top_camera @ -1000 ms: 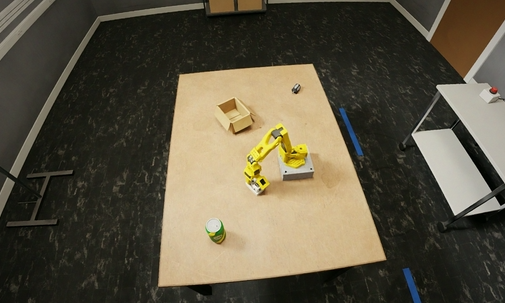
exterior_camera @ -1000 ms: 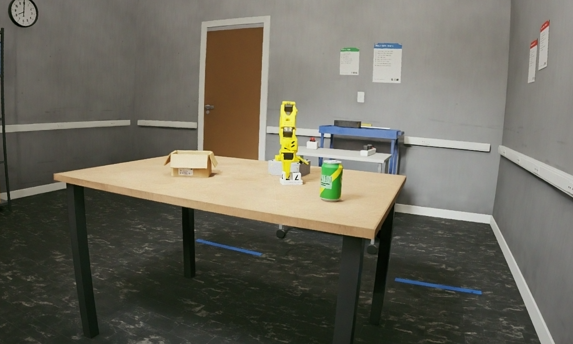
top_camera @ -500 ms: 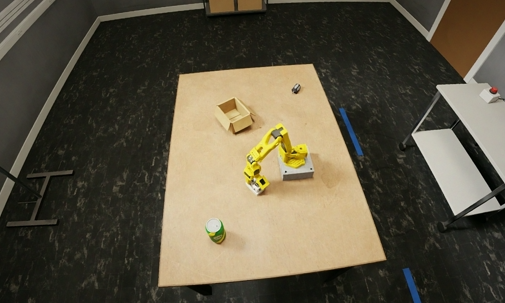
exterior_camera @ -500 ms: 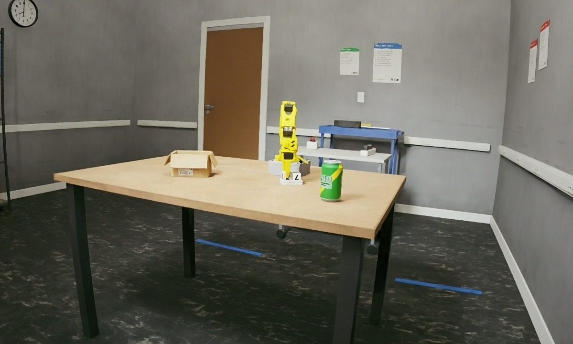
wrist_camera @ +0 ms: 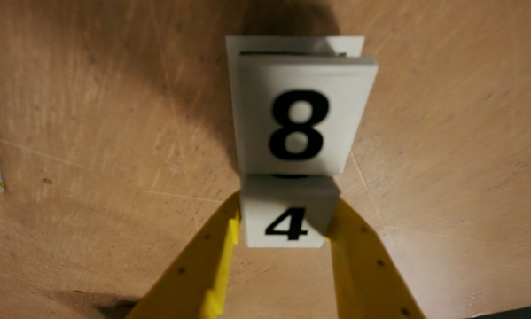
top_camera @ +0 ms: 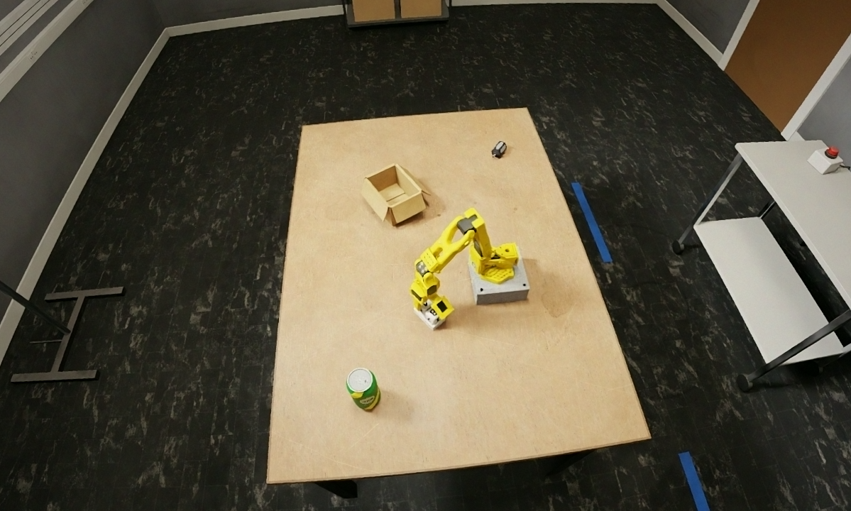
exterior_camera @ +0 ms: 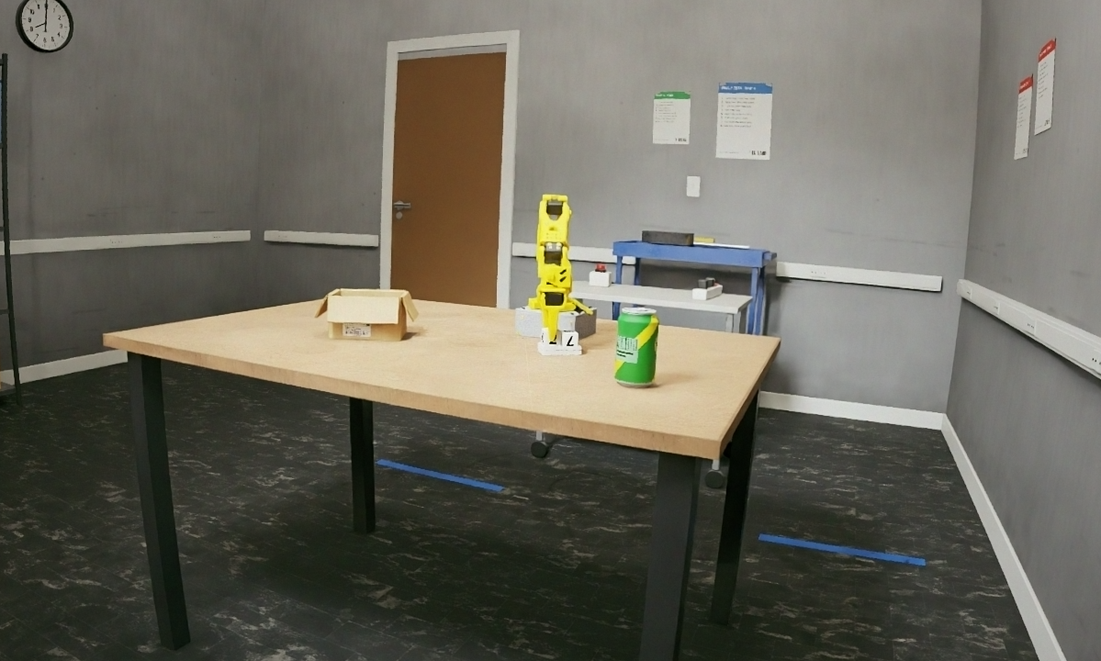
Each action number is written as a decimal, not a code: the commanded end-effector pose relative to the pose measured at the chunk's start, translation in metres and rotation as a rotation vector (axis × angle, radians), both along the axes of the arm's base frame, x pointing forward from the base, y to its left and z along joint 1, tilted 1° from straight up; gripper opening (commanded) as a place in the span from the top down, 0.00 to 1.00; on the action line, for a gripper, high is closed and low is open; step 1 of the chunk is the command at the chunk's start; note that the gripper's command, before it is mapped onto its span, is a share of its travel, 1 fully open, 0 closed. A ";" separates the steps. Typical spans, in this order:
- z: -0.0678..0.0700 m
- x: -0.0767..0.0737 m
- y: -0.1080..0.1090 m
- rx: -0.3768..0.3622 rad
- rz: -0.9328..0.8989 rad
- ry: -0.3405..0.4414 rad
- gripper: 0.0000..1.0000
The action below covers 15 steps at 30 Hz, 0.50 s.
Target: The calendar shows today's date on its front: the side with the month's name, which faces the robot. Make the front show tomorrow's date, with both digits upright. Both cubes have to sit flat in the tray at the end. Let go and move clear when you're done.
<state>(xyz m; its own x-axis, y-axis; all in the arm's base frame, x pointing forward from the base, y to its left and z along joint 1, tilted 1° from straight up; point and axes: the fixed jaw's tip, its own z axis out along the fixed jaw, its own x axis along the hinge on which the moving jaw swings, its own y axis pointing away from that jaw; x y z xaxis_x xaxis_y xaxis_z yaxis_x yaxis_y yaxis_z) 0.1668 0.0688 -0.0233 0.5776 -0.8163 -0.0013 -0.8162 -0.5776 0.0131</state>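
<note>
Shows the calendar tray [top_camera: 437,325] [exterior_camera: 559,350] [wrist_camera: 235,44] on the wooden table [top_camera: 510,381] [exterior_camera: 455,362] [wrist_camera: 92,257], in front of the grey mounting block [top_camera: 503,295] [exterior_camera: 584,325] of the yellow arm [top_camera: 443,249] [exterior_camera: 554,246]. Carries two white cubes side by side at the tray.

Gripper [top_camera: 424,306] [exterior_camera: 551,337] [wrist_camera: 287,217]: bears with both jaws on opposite sides of the cube marked 4 [exterior_camera: 544,334] [wrist_camera: 258,228]. Leaves only a cube's width between the jaws; grips that cube and is not released. In the wrist view, displays the 4 between the fingertips.

Adjacent, displays a large 8 on the upward side of the second cube [top_camera: 434,312] [exterior_camera: 570,338] [wrist_camera: 252,133]. In the exterior view, displays a digit resembling a 7 on the side of the second cube turned toward that camera; partly covers the neighbouring cube with the gripper.

Front date: cannot be read in these views. Flat seating of the gripped cube: cannot be confirmed.

Elsewhere on the table, includes an open cardboard box [top_camera: 409,209] [exterior_camera: 365,310], well apart from the tray; an upright green and yellow can [top_camera: 365,394] [exterior_camera: 635,349]; and, near the far edge in the top view, a small dark and grey object [top_camera: 499,149].
</note>
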 end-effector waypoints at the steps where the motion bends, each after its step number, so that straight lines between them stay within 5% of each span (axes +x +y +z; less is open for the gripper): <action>1: 0.004 0.004 0.002 0.009 -0.005 -0.016 1.00; 15: 0.006 0.004 0.003 0.009 -0.005 -0.016 1.00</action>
